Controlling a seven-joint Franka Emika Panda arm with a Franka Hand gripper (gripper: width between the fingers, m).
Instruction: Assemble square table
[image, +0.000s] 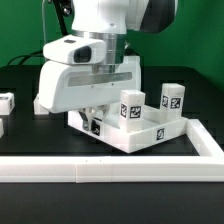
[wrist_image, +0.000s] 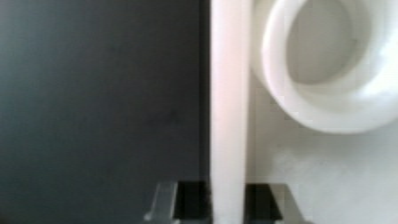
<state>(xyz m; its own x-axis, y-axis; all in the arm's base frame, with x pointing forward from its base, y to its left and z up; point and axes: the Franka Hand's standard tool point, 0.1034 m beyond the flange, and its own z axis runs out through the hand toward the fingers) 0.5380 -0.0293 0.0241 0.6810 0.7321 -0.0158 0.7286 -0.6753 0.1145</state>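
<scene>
While the gripper (wrist_image: 228, 204) stands low over the slab (image: 150, 136), the rim (wrist_image: 231, 100) runs lengthwise between both fingers (wrist_image: 175, 203), which seem clamped on it, a socket (wrist_image: 338, 60) just beside.

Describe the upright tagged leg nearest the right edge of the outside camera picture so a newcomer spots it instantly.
Find the large white square slab at the robot's hand, by the corner of the long white border rail. Two upright white legs with black-white tags rise there; yours is the leg toward the exterior view's right. Unlike the other leg, it stands clear of the hand.
</scene>
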